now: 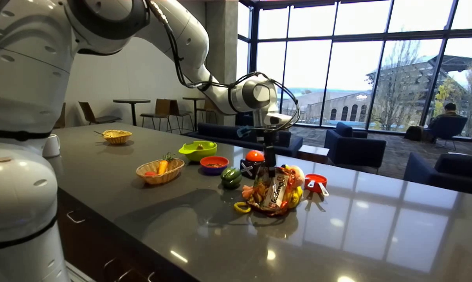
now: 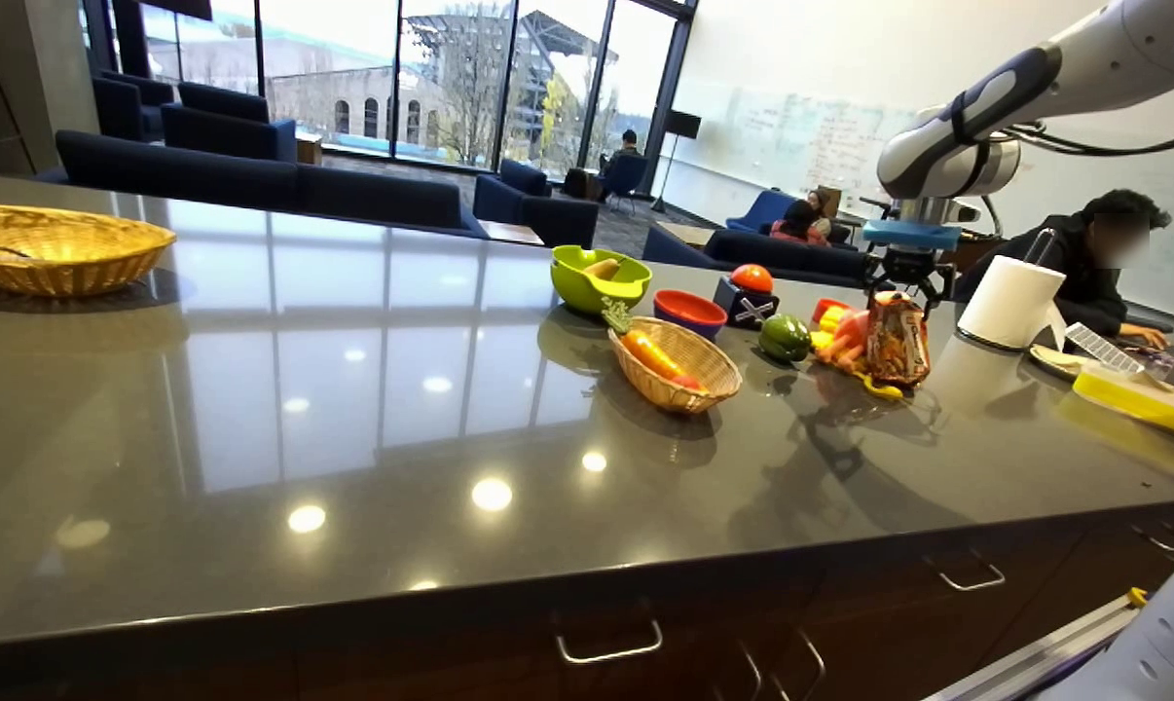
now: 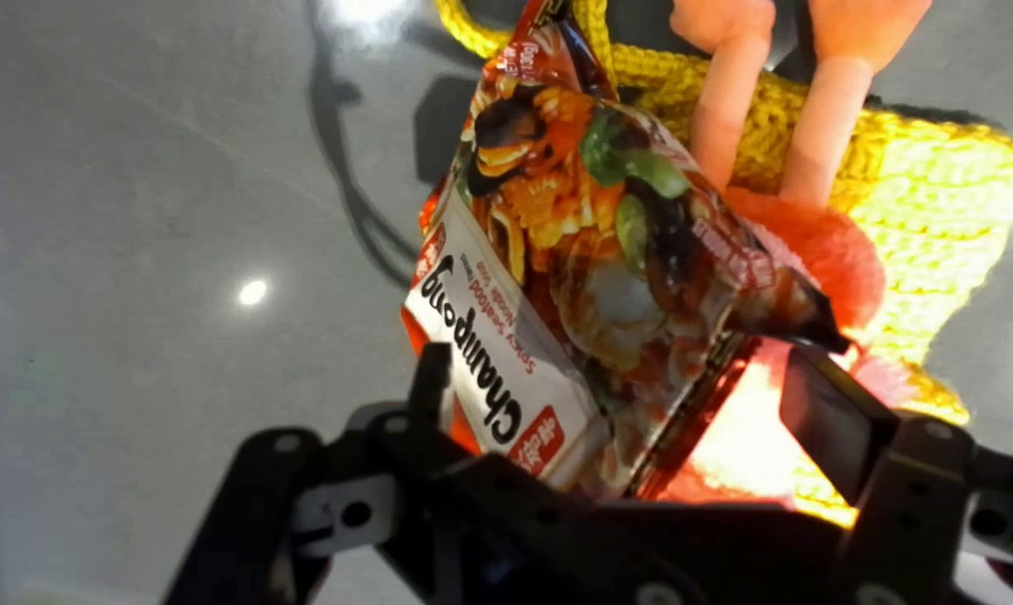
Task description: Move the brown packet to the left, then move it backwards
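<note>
The brown packet is a shiny, crinkled noodle bag with a white "Champong" label and orange-red print. It shows in both exterior views (image 1: pixel 275 192) (image 2: pixel 898 343) and the wrist view (image 3: pixel 590 227). It stands tilted on the grey counter against a doll (image 3: pixel 918 218) in yellow knit, which also shows in an exterior view (image 2: pixel 845 343). My gripper (image 3: pixel 624 378) is above the packet, pointing down, also seen in both exterior views (image 1: pixel 271 172) (image 2: pixel 906 294). Its fingers are apart, with the packet's upper end between them and a gap by the right finger.
A green pepper (image 1: pixel 231 178), a black box with an orange button (image 1: pixel 254 156), a red-and-purple bowl (image 1: pixel 214 165) and a wicker basket (image 1: pixel 169 176) stand near the packet. Red measuring cups (image 1: pixel 315 183) lie beside the doll. A paper towel roll (image 2: pixel 1010 302) stands on the counter (image 2: pixel 548 497).
</note>
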{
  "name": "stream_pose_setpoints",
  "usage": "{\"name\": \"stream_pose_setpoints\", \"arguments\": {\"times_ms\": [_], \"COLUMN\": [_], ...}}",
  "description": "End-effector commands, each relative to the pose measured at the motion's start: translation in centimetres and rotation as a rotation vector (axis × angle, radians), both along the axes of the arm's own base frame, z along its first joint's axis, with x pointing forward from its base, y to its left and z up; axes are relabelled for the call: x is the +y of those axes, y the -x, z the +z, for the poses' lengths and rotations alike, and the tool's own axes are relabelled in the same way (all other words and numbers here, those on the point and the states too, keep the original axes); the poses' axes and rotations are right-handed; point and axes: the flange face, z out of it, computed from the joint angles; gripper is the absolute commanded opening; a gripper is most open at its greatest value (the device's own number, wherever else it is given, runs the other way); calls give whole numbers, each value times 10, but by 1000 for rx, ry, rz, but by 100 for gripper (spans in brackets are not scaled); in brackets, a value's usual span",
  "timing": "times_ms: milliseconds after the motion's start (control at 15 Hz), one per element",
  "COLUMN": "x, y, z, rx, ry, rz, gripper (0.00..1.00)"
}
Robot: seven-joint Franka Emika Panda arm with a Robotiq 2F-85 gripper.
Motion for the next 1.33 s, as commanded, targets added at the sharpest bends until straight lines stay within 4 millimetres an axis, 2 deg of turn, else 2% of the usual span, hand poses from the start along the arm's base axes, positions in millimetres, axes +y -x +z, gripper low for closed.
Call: {"name": "stream_pose_setpoints", "arguments": {"times_ms": [0, 67, 467, 667, 933, 1267], "x": [-3, -4, -6, -4, 4, 11], "y": [-4, -4, 2, 6, 16, 40], "z": [2, 1, 2, 6, 21, 65], "rx": [11, 14, 15, 7, -26, -80], "ry": [28, 32, 29, 12, -18, -33], "rz": [-8, -5, -7, 1, 17, 62], "gripper": [74, 69, 21, 2, 0, 0]}}
